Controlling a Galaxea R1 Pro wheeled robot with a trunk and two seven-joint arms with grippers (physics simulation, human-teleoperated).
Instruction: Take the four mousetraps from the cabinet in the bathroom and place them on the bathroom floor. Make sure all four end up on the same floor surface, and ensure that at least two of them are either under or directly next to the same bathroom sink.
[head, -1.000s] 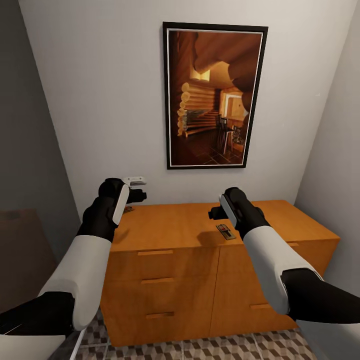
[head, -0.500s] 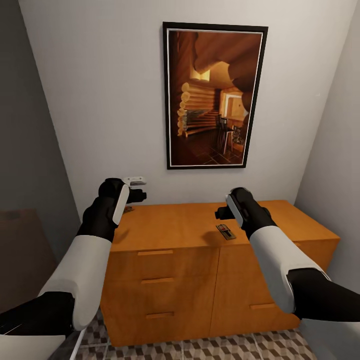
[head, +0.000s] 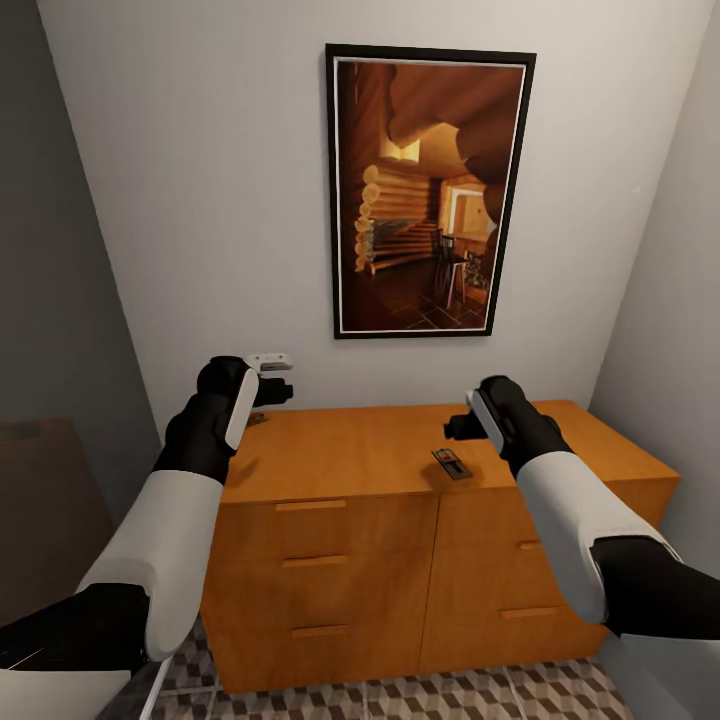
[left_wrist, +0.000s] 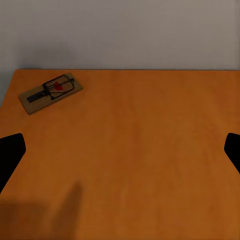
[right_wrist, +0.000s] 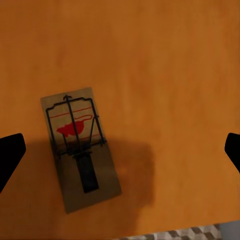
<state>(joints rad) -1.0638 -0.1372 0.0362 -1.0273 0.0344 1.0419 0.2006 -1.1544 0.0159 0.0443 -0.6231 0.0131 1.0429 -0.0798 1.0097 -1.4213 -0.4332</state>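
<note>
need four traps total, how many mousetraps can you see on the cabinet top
2. One mousetrap lies near the cabinet top's front edge, below the right gripper; another sits at its back left corner. Others may be hidden.

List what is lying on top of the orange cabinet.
On the cabinet top two mousetraps lie flat: one near the front edge, below the right hand; one at the back left corner, partly hidden behind the left hand in the head view. The drawers are shut, contents unseen.

home, framed picture (head: 430, 190), wooden cabinet (head: 400, 520)
</note>
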